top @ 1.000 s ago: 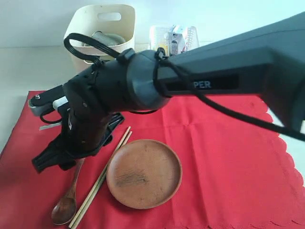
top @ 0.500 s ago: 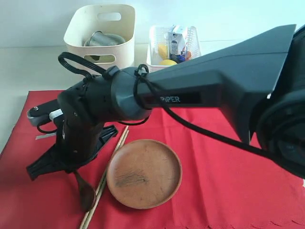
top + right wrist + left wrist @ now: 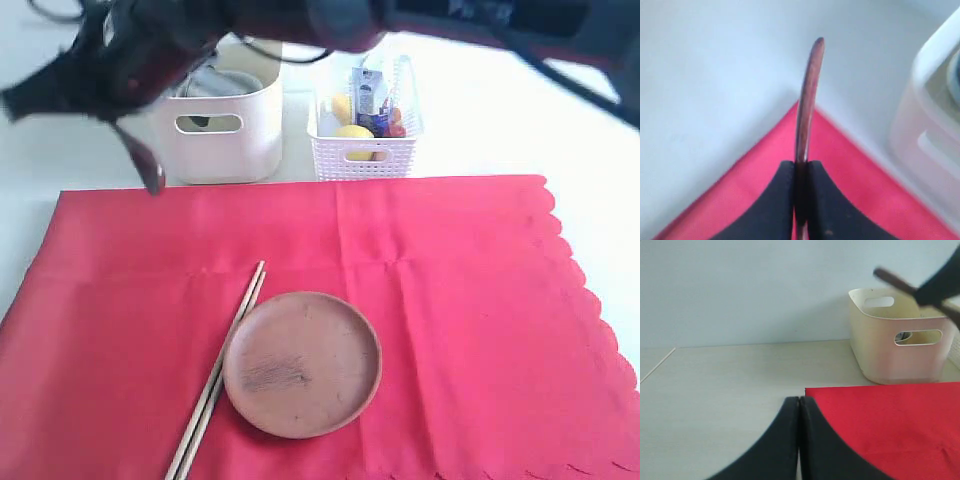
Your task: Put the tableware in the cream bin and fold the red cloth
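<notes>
Right gripper [image 3: 801,167] jaws clamp dark wooden spoon [image 3: 807,95], in the air beside cream bin [image 3: 225,140]. Left gripper [image 3: 799,402] jaws pressed together, empty, near red cloth [image 3: 890,415] corner. Carton [image 3: 368,95] print in white basket [image 3: 365,160] unreadable.

Matt, creased fabric: red cloth [image 3: 450,300]. Dull wood: scuffed round brown plate [image 3: 302,363], chopsticks [image 3: 215,380]. Smooth plastic: cream bin [image 3: 225,150]. Glossy wood: dark spoon [image 3: 807,100].

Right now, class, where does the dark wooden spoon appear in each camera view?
Exterior view: spoon dangles upper left, beside the cream bin.
Left wrist view: blurred streak over the bin's rim.
Right wrist view: pinched in the right end effector.
Shared landmark: the cream bin.
</notes>
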Tool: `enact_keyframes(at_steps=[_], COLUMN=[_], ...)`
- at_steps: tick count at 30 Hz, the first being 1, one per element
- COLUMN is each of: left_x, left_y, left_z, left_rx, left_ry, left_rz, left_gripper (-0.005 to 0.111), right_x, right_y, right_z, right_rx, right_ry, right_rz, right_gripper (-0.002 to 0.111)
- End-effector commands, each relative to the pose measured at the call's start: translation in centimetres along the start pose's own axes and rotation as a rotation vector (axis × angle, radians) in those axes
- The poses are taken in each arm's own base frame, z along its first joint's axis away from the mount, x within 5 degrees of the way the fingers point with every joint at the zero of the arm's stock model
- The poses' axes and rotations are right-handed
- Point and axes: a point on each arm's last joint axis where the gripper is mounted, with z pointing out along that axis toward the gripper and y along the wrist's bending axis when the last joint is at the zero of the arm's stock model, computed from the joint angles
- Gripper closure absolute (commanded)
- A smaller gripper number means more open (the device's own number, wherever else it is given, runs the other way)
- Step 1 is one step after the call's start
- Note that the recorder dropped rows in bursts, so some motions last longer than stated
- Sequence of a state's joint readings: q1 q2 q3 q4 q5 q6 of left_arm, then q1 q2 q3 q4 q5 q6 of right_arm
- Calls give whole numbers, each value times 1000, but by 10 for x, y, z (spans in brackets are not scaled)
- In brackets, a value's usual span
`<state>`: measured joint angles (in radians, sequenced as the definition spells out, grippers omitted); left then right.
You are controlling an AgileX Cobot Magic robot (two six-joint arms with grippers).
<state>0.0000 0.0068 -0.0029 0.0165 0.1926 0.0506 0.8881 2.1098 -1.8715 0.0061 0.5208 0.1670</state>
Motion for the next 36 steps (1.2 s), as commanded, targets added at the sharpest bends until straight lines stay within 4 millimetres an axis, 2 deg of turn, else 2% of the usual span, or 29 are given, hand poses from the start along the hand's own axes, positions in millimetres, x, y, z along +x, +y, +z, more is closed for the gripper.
enact_keyframes(at_steps=[1, 4, 8, 11, 14, 16, 19, 25, 28, 32, 34, 36], left_x=[1, 1, 1, 1, 1, 1, 1, 1, 1, 1, 1, 1], left_y=[0, 0, 0, 0, 0, 0, 0, 0, 0, 0, 0, 0], left_z=[0, 0, 0, 0, 0, 0, 0, 0, 0, 0, 0, 0], left_rx=[1, 1, 1, 1, 1, 1, 1, 1, 1, 1, 1, 1], left_ry=[-4, -4, -4, -4, -4, -4, -4, -4, -4, -4, -4, -4], left_rz=[-4, -4, -4, -6, -6, -6, -6, -6, -6, -6, -6, -6], left_gripper=[106, 106, 106, 106, 106, 106, 106, 106, 106, 106, 106, 106], right_x=[-37, -42, -33, -17, -1, 5, 8, 7, 6, -2, -9, -17], right_y=[-52, -68, -87, -109, -129, -132, -131, -131, -127, -117, -110, -104], right_z=[-1, 15, 40, 60, 76, 81, 84, 84, 82, 65, 51, 33], right_rx=[52, 45, 65, 125, 193, 238, 257, 247, 214, 147, 126, 110], right_ry=[-364, -592, -784, -831, -805, -789, -778, -742, -669, -485, -406, -352], right_rz=[8, -13, -80, -28, 146, 89, 51, 64, 95, 110, 62, 21], right_gripper=[108, 108, 108, 108, 106, 102, 89, 51, 41, 44, 55, 73])
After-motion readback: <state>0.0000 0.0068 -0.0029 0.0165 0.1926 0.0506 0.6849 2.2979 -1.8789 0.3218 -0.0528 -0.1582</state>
